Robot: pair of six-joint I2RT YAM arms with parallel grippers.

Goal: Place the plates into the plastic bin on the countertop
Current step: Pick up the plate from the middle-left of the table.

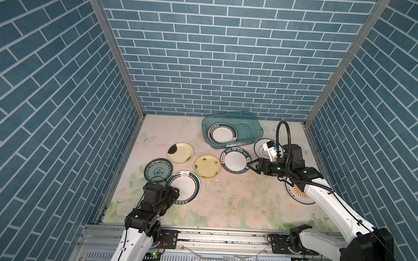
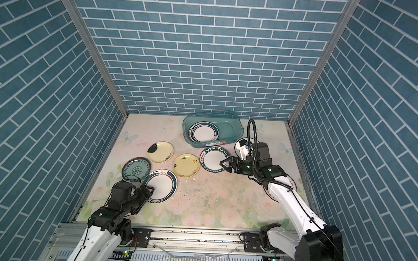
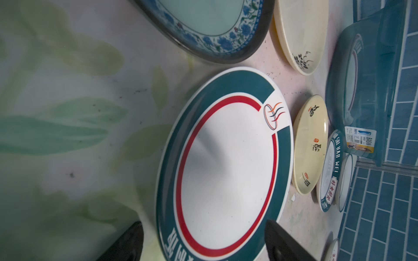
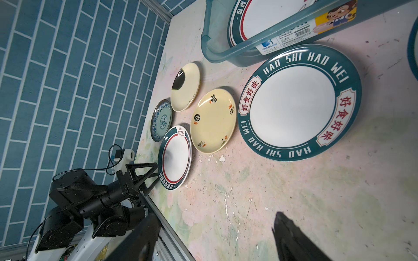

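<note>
One green-rimmed white plate lying inside translucent teal plastic bin, upper centre of frame; other plates sitting scattered over rose-printed countertop; left gripper, right gripper both holding jaws apart, clamping nothing.

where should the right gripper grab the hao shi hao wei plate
Probably the rim nearest the right gripper, coming in low from that side: the plate lies flat, so only its thin edge can be pinched, and the bin crowds the far rim.

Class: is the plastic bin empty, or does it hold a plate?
Not empty: one green-rimmed plate sits inside the plastic bin, seen in both top views.
</note>
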